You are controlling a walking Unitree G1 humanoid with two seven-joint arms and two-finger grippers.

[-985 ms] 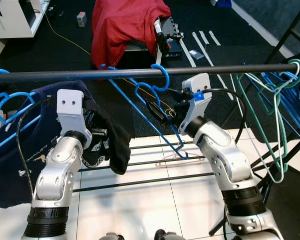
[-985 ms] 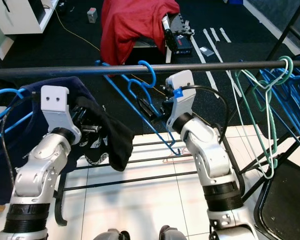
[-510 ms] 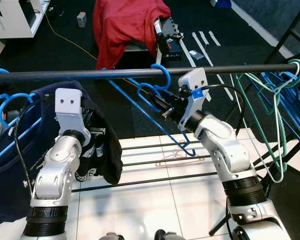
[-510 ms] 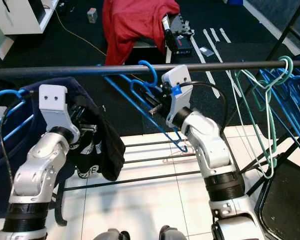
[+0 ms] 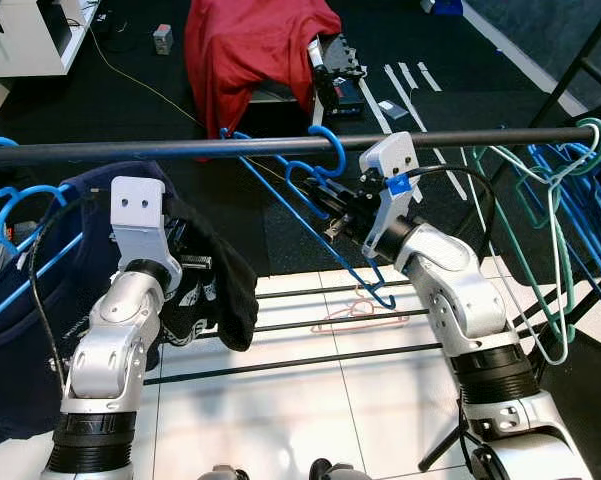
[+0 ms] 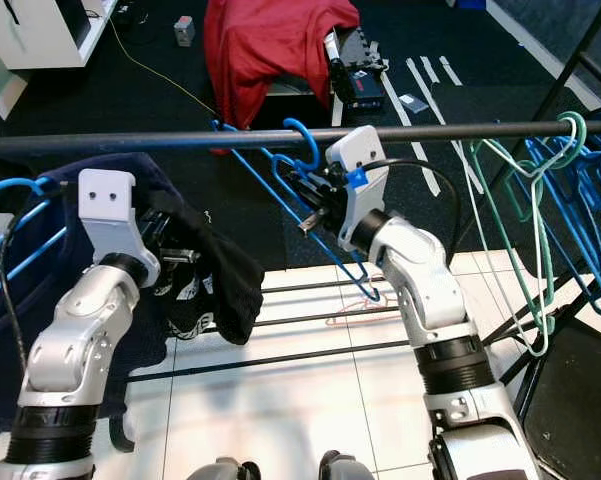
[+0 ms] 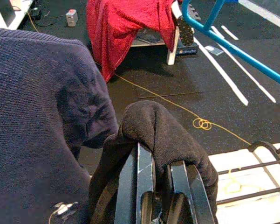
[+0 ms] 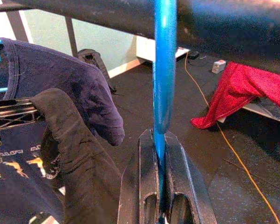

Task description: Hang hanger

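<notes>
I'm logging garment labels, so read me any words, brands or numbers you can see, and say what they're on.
Nothing can be read for certain.
White print on the black garment held by the left gripper: too crumpled to read.
Pale print on the navy garment: too blurred to read.

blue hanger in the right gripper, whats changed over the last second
The right gripper, shut on the blue hanger, has barely moved, and the hanger's hook is still up at the bar. The left gripper stays shut on the black garment. The navy garment and the hangers at the right hang as before.
</notes>
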